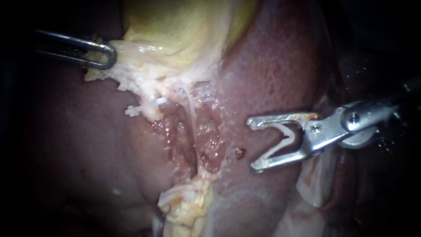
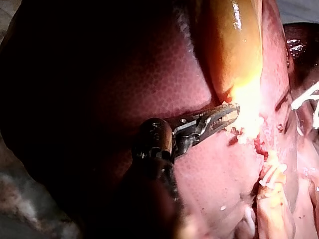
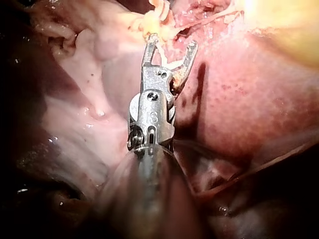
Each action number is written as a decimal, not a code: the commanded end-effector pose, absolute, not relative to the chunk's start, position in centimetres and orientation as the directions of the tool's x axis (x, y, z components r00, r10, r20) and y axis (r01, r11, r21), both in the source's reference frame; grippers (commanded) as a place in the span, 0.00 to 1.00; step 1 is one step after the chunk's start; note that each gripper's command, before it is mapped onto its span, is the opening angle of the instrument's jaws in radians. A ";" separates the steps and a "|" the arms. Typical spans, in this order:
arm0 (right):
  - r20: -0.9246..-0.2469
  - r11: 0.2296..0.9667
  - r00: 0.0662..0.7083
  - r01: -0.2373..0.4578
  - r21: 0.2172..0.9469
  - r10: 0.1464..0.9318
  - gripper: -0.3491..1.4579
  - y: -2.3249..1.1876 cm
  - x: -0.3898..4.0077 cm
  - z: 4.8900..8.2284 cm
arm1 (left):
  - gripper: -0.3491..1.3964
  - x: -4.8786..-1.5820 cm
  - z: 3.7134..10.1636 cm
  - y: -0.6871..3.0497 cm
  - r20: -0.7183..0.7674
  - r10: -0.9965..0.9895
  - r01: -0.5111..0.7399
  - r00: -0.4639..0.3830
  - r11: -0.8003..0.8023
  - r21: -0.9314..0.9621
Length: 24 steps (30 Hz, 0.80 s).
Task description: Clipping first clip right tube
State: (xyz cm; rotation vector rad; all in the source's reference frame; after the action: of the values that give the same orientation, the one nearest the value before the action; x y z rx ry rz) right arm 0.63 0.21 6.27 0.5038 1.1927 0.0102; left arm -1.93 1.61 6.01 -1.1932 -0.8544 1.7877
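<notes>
Entering from the left in the endoscope view: the left instrument (image 1: 104, 56), a thin shaft with looped jaws. The jaws are closed on a flap of pale tissue (image 1: 127, 66) at the lower edge of the gallbladder (image 1: 184, 26). The left wrist view shows the same instrument (image 2: 227, 115), its jaws clamped on that pale fringe just below the yellow gallbladder (image 2: 234, 45), with dark red liver (image 2: 149, 64) beside it.

Centre, below the gallbladder: a raw, reddish pocket in the liver (image 1: 280, 66).
- Left tube (image 1: 154, 115), short and pale, at the pocket's left rim.
- Set clip (image 1: 144, 107), white, lying crosswise on the left tube.
- Right tube (image 1: 190, 107), a thin pale strand just to the right of the clipped one. It runs downward from the gallbladder's base into the pocket and is bare, with nothing touching it.

Right: the right instrument (image 1: 252, 144), metal, with its shaft coming in from the right edge. Its jaws stand wide apart and hold the loaded clip (image 1: 280, 140), a white V seated against both of them. The tips point left and lie over liver, near the pocket's right rim but apart from the right tube. In the right wrist view the instrument (image 3: 169, 50) points at the pale tissue ahead, with the loaded clip (image 3: 167, 62) between its spread jaws.
</notes>
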 end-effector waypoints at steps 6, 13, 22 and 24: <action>-0.861 0.859 0.369 0.239 0.453 0.351 0.46 0.08 0.83 6.49 | 0.00 -1.93 6.01 1.62 -0.396 0.889 -0.251 -0.230 -0.448 -0.858; -0.827 0.818 0.361 0.231 0.527 0.431 0.46 0.07 1.04 6.85 | 0.00 -1.93 6.01 1.62 -0.396 0.889 -0.251 -0.230 -0.448 -0.858; -0.792 0.783 0.376 0.222 0.582 0.481 0.46 0.02 1.20 7.33 | 0.00 -1.94 6.01 1.61 -0.397 0.889 -0.251 -0.230 -0.448 -0.858; -0.787 0.780 0.376 0.215 0.588 0.490 0.46 0.01 1.26 7.40 | 0.00 -1.94 6.01 1.61 -0.397 0.889 -0.251 -0.230 -0.448 -0.858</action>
State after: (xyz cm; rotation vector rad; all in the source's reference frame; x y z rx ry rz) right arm 1.29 0.01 7.42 0.6967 1.1982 0.1999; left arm -1.94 1.61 6.01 -1.1931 -0.8529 1.7883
